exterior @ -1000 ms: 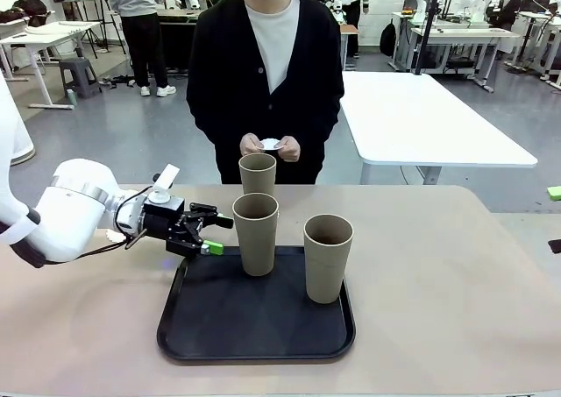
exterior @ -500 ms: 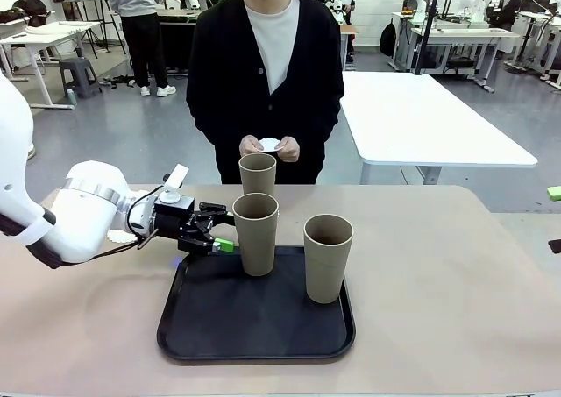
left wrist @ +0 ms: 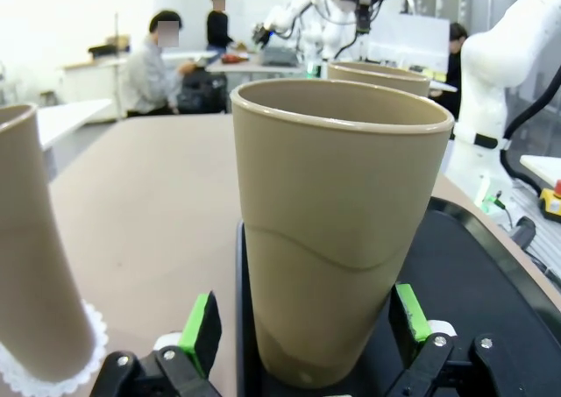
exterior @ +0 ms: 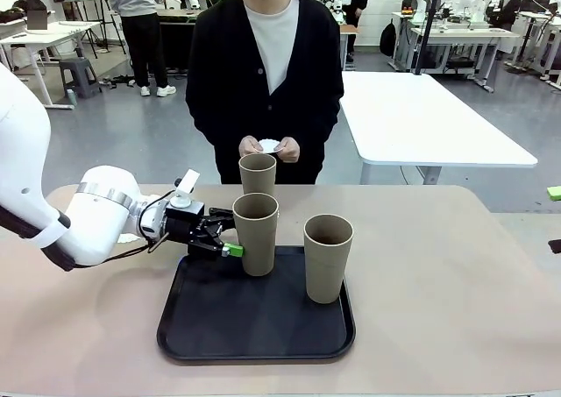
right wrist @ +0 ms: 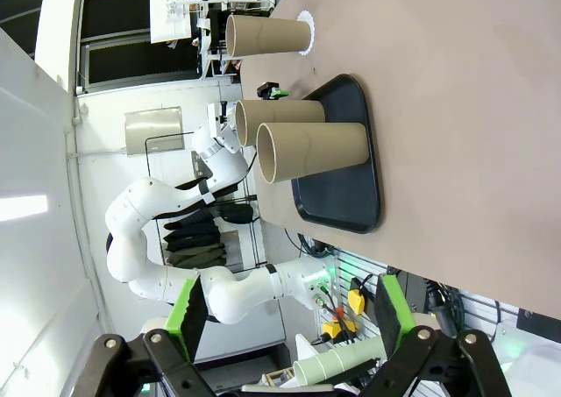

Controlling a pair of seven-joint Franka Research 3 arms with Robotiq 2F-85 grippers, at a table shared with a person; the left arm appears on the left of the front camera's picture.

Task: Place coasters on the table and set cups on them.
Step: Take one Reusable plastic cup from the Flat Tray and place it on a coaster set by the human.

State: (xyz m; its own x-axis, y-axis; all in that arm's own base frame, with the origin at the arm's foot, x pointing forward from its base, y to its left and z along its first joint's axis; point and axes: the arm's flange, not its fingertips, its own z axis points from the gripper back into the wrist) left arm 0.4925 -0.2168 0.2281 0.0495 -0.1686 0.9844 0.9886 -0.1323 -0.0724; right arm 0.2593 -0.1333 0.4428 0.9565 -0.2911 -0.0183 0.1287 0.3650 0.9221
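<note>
The left cup (left wrist: 337, 239) stands on the black tray (exterior: 254, 327), near the middle of its far edge. The left gripper (exterior: 224, 233) straddles its lower part, with a green pad (left wrist: 203, 322) on either side. The jaws are spread and, as far as the wrist view shows, not yet pressed in.

The second cup (exterior: 328, 257) stands on the tray's right half, untouched. The third cup (exterior: 258, 173) is off the tray, just beyond its far edge on the table (exterior: 456, 265), resting on a scalloped coaster (left wrist: 79, 362).

Farther beyond the tray, the person's hands (exterior: 252, 145) hold another white coaster (exterior: 270, 143).

The right gripper (right wrist: 289, 302) hangs well away from the tray, spread wide and empty.

By my reading, 1 of 3 cups is set. 2 cups remain on the tray, and each needs a coaster laid first.
</note>
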